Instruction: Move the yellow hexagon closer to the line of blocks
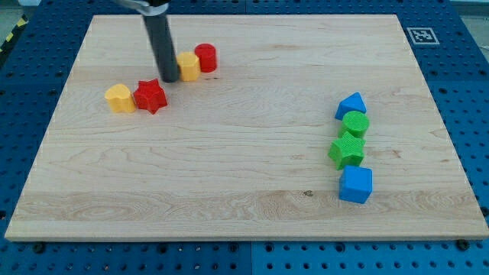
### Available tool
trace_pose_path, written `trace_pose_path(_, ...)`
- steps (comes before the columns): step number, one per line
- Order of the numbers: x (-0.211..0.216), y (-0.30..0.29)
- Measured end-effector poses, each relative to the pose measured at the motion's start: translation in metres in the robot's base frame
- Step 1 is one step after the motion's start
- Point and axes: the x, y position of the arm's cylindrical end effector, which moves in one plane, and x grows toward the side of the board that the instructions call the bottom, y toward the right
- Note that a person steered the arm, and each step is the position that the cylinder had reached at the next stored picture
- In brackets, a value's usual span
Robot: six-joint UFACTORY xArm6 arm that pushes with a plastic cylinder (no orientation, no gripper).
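Camera view takes in a pale wooden worktop (pixel 229 176) lying on a blue pegboard base (pixel 466 92), with a small black-and-white marker tag (pixel 421 35) at the worktop's top right corner. Toward the top left corner sits a loose group of four blocks. The yellow hexagon (pixel 189 66) lies just to the view's left of a red cylinder (pixel 205 58), the two touching or very nearly so. Lower and further toward the left edge, a red star (pixel 150 95) sits against a second yellow block (pixel 120 98), whose exact shape is hard to make out. The dark rod (pixel 160 42) comes down from the top edge, and my tip (pixel 169 79) rests on the worktop just beside the yellow hexagon's left side, between it and the red star; whether it actually touches the hexagon cannot be told. This arm carries no fingers, only the bare rod, so nothing is held. Well apart, near the right edge, four blocks form a roughly straight line running from top to bottom: a blue block with a pointed top (pixel 351 105), a green cylinder (pixel 355 123), a green star (pixel 347 150) and a blue cube (pixel 355 184), each close against the next.
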Motion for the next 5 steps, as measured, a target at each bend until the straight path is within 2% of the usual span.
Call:
trace_pose_path(1, -0.014, 0.031)
trace_pose_path(3, -0.072, 0.006)
trace_pose_path(4, -0.067, 0.042)
trace_pose_path(5, -0.036, 0.081)
